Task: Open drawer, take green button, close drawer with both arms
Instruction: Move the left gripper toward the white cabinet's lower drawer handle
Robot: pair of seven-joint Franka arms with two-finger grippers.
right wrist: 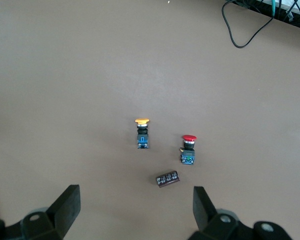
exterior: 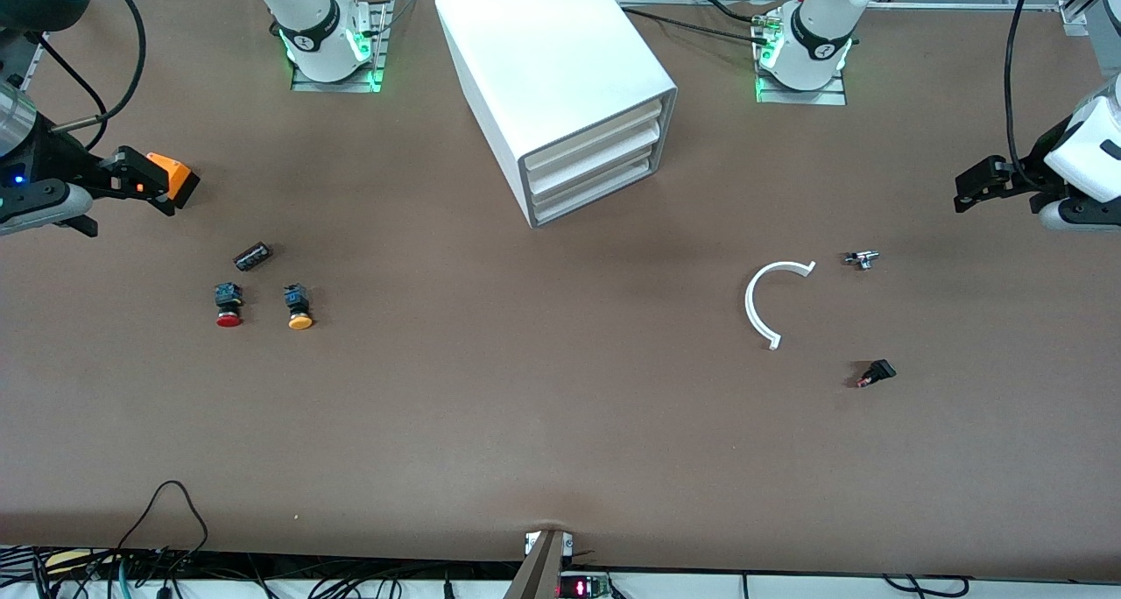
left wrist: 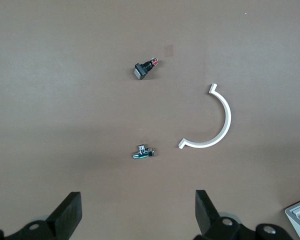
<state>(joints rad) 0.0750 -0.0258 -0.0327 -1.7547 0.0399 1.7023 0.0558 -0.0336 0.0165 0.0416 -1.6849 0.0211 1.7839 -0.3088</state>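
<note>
The white cabinet [exterior: 552, 65] stands at the middle of the table near the arms' bases. Its drawers are all shut; the lowest drawer [exterior: 595, 190] sits flush with the ones above. The green button is hidden. My right gripper [exterior: 153, 181] is open and empty above the table at the right arm's end, over a spot near the red and yellow buttons; it shows open in the right wrist view [right wrist: 136, 210]. My left gripper [exterior: 981, 183] is open and empty above the table at the left arm's end, as the left wrist view [left wrist: 138, 215] shows.
A red-capped button [exterior: 229, 305], a yellow-capped button [exterior: 299, 307] and a dark cylinder [exterior: 252, 256] lie toward the right arm's end. A white curved strip [exterior: 764, 301], a small metal part [exterior: 863, 259] and a small black part [exterior: 876, 373] lie toward the left arm's end.
</note>
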